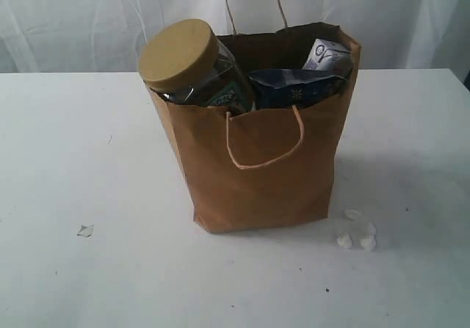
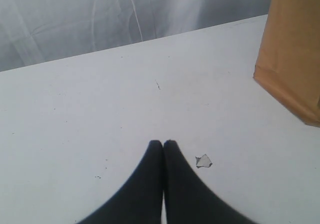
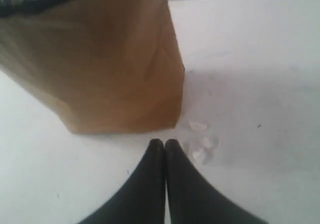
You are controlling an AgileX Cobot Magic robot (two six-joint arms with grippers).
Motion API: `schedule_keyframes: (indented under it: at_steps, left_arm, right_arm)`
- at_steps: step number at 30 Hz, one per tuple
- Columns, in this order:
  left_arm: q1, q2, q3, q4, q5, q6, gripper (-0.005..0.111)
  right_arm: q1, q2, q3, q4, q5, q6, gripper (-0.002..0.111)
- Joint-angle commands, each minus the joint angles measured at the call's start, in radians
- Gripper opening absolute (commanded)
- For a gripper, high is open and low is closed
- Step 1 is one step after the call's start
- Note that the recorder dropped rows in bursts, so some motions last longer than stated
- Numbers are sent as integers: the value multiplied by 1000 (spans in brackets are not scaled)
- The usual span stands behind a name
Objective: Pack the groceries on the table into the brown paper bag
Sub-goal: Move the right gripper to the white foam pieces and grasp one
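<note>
The brown paper bag (image 1: 264, 166) stands upright in the middle of the white table (image 1: 88, 159). Sticking out of its mouth are a tan-lidded clear jar (image 1: 192, 67) on the left, a blue-ended spaghetti packet (image 1: 297, 87) and a small white-blue packet (image 1: 327, 55) on the right. No arm shows in the exterior view. My left gripper (image 2: 163, 143) is shut and empty above bare table, with the bag's corner (image 2: 292, 53) off to one side. My right gripper (image 3: 164, 142) is shut and empty, its tips well above the table.
Several tiny white lumps (image 1: 358, 232) lie on the table by the bag's front right corner, well below my right fingertips (image 3: 202, 144). A small pale scrap (image 1: 85, 230) lies at the front left, well below my left fingertips (image 2: 203, 161). White curtain hangs behind the table.
</note>
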Motion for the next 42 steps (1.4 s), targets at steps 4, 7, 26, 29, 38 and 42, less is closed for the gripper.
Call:
schedule_keyframes:
  at_steps: [4,7,26,29,38,42]
  left_arm:
    - [3,-5,4,-13,-6,0,0]
    - [3,-5,4,-13,-6,0,0]
    - [3,-5,4,-13,-6,0,0]
    - [3,-5,4,-13,-6,0,0]
    - [3,-5,4,-13,-6,0,0]
    - [3,-5,4,-13,-6,0,0]
  right_arm:
    - [9,296,-125,59,162,-244,0]
    - [9,402,-163,140,201,-390,5]
    - [9,891,-274,152,109,-544,52]
    - [9,948,-274,142,71,-544,52]
    - [9,1099,-274,144,-117,-577,52]
    - [9,1170,-274,144,-182,-597,52]
